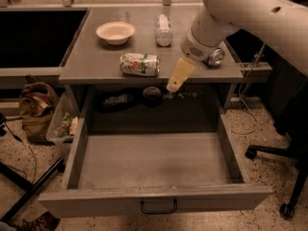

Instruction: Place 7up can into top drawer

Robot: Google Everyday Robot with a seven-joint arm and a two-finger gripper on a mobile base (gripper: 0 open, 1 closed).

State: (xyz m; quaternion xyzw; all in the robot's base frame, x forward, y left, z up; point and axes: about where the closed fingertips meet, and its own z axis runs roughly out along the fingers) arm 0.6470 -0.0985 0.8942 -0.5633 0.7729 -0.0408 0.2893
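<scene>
The 7up can (139,64) lies on its side near the front edge of the grey counter (91,61), whitish with green print. The top drawer (154,160) is pulled fully open below the counter, with its flat front panel and dark pull handle (159,207) nearest the camera; nothing lies in it. My gripper (178,76) hangs from the big white arm at the counter's front edge, just right of the can and apart from it, above the back of the drawer. It holds nothing.
A white bowl (115,32) and a lying plastic bottle (164,30) sit further back on the counter. A dark can (215,57) lies partly behind the arm. Dark items (153,95) rest on the shelf behind the drawer. A bag (36,105) and chair base (284,177) flank the cabinet.
</scene>
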